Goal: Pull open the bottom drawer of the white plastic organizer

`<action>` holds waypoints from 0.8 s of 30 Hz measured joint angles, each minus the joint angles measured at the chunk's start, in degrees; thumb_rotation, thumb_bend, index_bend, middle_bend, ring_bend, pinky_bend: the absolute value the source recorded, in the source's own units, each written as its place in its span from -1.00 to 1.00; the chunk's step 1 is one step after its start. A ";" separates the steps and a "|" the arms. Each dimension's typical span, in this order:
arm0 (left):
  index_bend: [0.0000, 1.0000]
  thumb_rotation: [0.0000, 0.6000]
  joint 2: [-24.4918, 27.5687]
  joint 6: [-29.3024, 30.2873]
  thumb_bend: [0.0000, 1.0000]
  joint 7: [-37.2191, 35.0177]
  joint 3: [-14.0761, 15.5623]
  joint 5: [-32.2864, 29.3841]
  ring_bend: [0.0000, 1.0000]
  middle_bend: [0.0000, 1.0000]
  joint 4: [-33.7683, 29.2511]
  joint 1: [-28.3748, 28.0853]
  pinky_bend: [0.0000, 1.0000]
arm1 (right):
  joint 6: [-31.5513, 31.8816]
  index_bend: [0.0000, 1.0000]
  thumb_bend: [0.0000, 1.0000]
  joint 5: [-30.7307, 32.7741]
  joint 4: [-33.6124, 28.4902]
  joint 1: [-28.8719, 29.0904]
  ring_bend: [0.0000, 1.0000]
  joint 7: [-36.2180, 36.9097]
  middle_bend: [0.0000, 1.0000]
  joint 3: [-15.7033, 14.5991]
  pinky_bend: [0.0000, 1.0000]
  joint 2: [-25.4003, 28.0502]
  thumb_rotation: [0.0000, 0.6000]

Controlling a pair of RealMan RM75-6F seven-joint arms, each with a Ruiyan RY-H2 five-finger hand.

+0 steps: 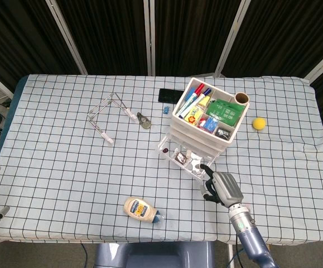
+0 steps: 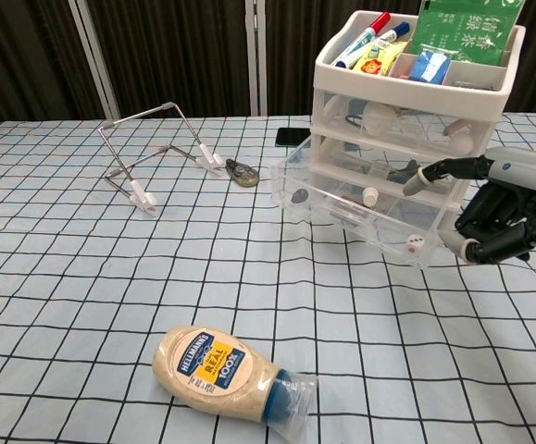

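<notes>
— Where is the right hand [image 1: 221, 187]?
— Low on the right side, at the end of a blue-grey arm [image 1: 251, 248] that comes up from the bottom edge.
— What are its fingers [image 2: 479, 242] doing?
— They are dark and curled in. One finger [image 2: 434, 172] sticks out longer, pointing to the left.
— Is it holding something?
— Nothing that I can see.
— And the left hand?
— I see only part of it, at the left edge of the head view.
</notes>
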 measured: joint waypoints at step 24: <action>-1.00 1.00 -0.01 0.74 -1.00 -0.36 -0.20 0.17 -1.00 -1.00 0.14 0.29 -1.00 | 0.25 -0.44 -0.48 -6.37 -1.30 -0.76 0.82 4.15 0.81 -0.37 0.54 2.65 1.00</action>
